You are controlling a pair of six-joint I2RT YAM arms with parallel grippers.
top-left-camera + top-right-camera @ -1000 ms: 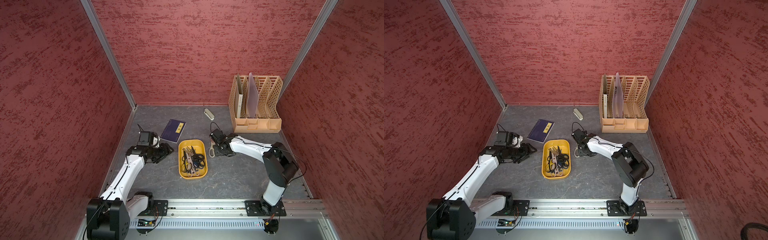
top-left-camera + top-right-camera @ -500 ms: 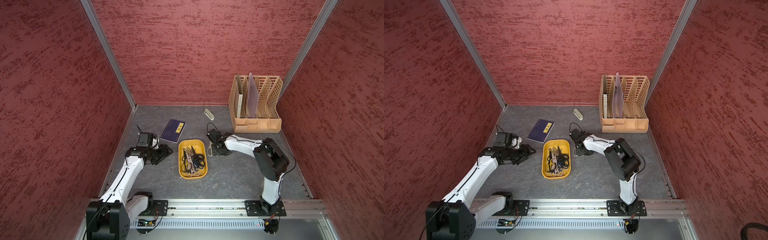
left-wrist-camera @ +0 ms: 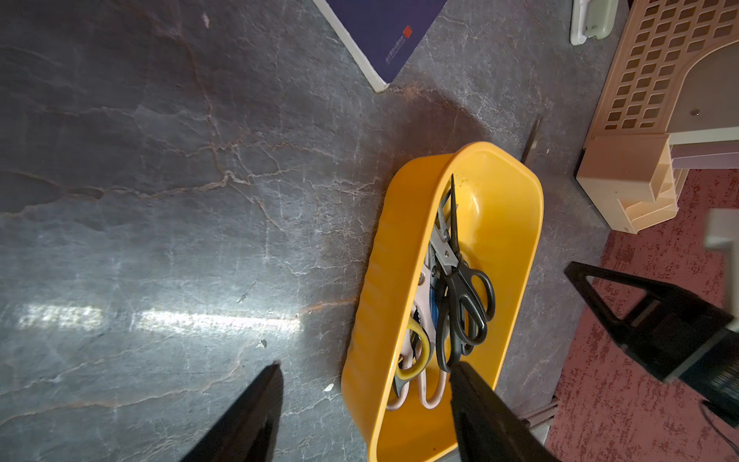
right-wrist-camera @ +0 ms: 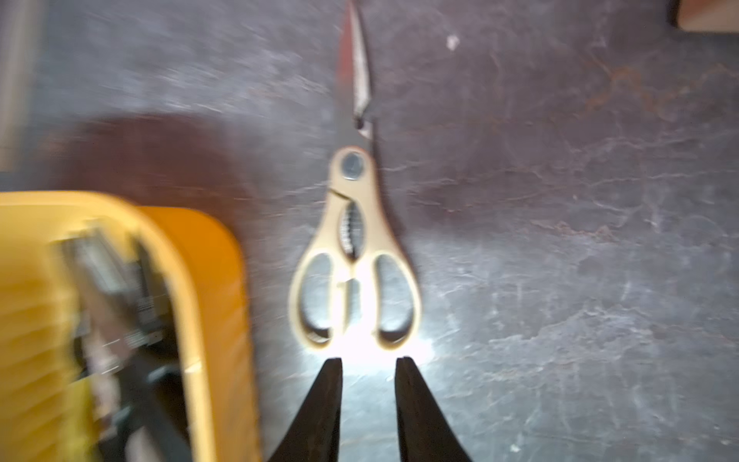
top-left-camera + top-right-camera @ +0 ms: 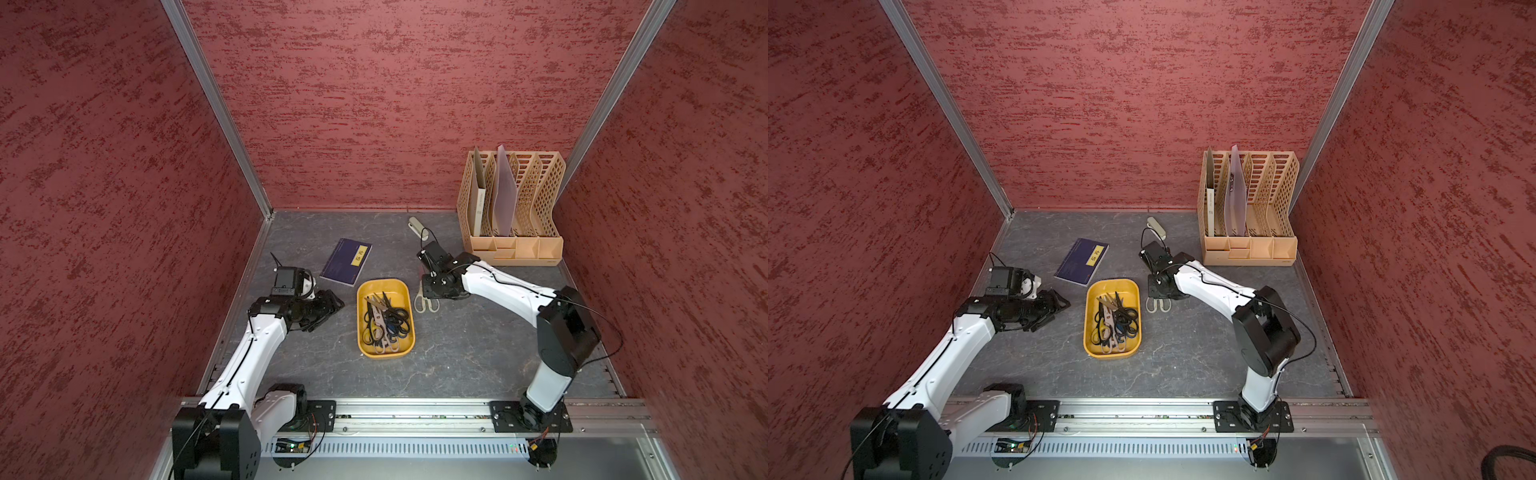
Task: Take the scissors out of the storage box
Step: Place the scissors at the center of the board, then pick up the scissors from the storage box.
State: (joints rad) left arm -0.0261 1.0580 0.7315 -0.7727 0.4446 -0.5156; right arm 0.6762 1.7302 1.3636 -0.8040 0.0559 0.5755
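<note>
One cream scissors (image 4: 353, 188) lies beside one storage box (image 5: 385, 284), mid-frame; more heaped inside. Wrist views alone show the right gripper (image 4: 368, 360) narrowly parted, left gripper (image 3: 366, 366) wide, both empty.

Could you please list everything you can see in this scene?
piled scissors: several, exact count unclear, mostly black-handled, inside the box
cream-handled scissors: one, flat on the table beside the box
storage box: one, yellow, mid-table
notebook: one, dark blue, behind the box
stapler: one, grey-beige, near back wall
file organizer: one, beige, back corner
table: one, dark grey
left gripper: open, empty
right gripper: slightly open, empty, by the cream handles
</note>
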